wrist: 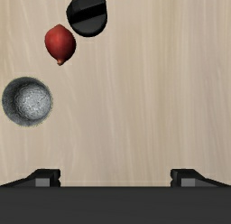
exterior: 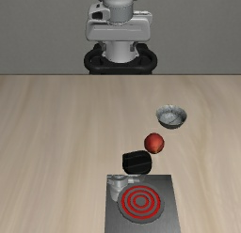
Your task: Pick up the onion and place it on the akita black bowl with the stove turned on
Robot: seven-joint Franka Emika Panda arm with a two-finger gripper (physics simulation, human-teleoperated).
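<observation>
My claw (wrist: 115, 178) hangs released above the wooden table (wrist: 153, 92), fingers spread wide, gripping nothing. The onion (wrist: 60, 44) lies on the wood just beside the black bowl (wrist: 90, 15), near the red-glowing stove (exterior: 162, 186).

Our arm (exterior: 117, 25) is chunky white with grey shading, sitting on a round black base (exterior: 120, 60). Our fingertips (wrist: 43, 176) are boxy and black, with a dark bar joining them.
</observation>
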